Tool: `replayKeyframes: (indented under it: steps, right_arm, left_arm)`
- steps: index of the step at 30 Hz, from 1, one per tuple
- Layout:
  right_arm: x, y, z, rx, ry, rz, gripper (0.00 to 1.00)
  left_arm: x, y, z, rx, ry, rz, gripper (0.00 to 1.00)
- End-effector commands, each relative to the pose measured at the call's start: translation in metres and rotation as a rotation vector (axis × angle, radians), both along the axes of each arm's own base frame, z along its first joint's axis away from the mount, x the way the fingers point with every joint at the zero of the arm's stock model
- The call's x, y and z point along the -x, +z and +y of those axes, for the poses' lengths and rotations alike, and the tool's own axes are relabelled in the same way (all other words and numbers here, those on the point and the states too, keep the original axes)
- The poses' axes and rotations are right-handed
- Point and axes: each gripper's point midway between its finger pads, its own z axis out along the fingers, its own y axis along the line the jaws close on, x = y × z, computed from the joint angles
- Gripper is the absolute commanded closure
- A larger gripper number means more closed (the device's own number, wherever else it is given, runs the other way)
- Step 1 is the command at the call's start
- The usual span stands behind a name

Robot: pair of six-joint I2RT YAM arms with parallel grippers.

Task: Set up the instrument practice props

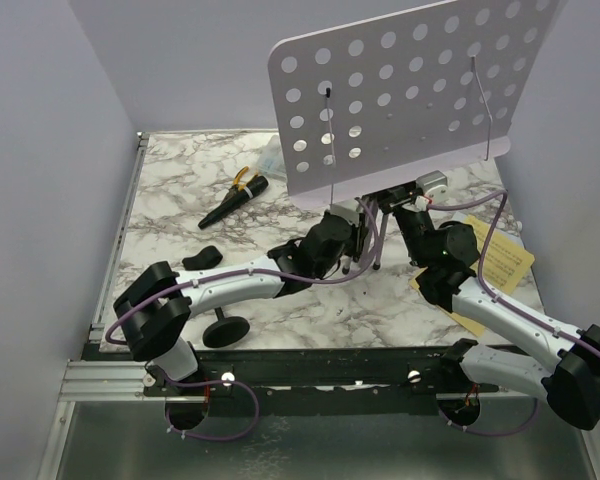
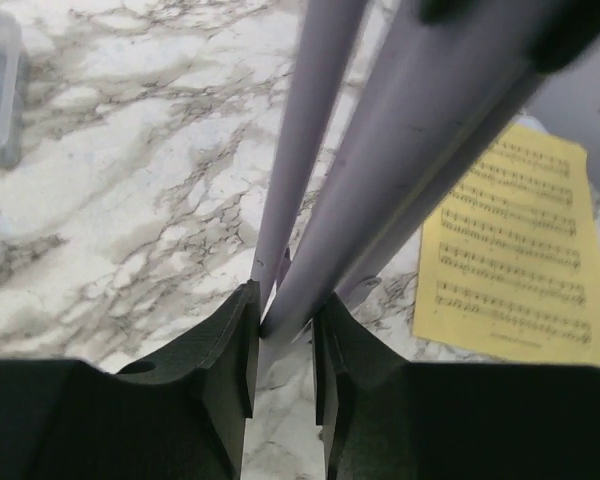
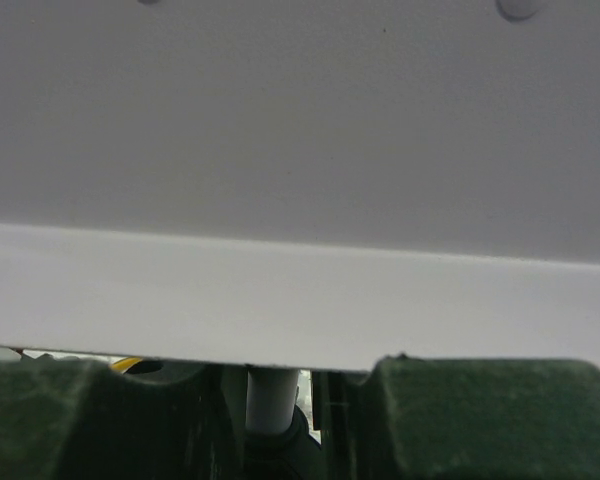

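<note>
The lilac music stand (image 1: 400,90) stands upright toward the far right of the worktop (image 1: 170,190). Its punched desk is tilted toward the camera, and its thin tripod legs come down just past the middle of the worktop. Its long axis runs straight up from the worktop.

Both arms meet under the desk. The left gripper (image 1: 350,248) comes in low from the left. In the left wrist view its fingers (image 2: 225,340) are drawn narrow and are opening around one of the lilac tubes where the legs gather. The right gripper (image 1: 412,212) sits higher on the right side, just beneath the desk's ledge. In the right wrist view the pole rises between its fingers (image 3: 450,420), which stand narrow around it, but I cannot tell if they actually press on it.

So the stand lies between the two grippers, the left low and the right high. Any settling or straightening would likely pivot on those two points.

A yellow sheet-music page (image 1: 507,262) lies flat by the right edge, nearer the right arm. The black microphone (image 1: 232,203) lies toward the far left, touching the yellow-handled pliers (image 1: 245,178). The short mic stand (image 1: 225,330) sits at the near edge beside the left arm.
</note>
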Motion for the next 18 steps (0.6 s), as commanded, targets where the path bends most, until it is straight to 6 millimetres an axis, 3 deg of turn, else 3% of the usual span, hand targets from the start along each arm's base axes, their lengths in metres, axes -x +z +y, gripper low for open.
replayKeyframes:
  steps: [1,5,11,15,18]
  right_arm:
    - [0.056,0.121,-0.067,-0.253,-0.122,-0.366,0.99]
    - [0.053,0.125,-0.067,-0.272,-0.125,-0.355,0.99]
    - [0.048,0.124,-0.063,-0.304,-0.1,-0.336,0.99]
    - [0.046,0.125,-0.057,-0.305,-0.081,-0.324,0.99]
    - [0.044,0.124,-0.053,-0.3,-0.079,-0.315,1.0]
  left_arm:
    - [-0.023,-0.097,0.122,-0.389,0.454,0.11,0.66]
    - [-0.028,-0.092,0.122,-0.378,0.489,0.094,0.52]
    - [-0.043,-0.08,0.114,-0.366,0.542,0.054,0.52]
    - [-0.053,-0.07,0.095,-0.326,0.511,0.035,0.5]
    - [-0.05,-0.063,0.074,-0.272,0.424,0.055,0.48]
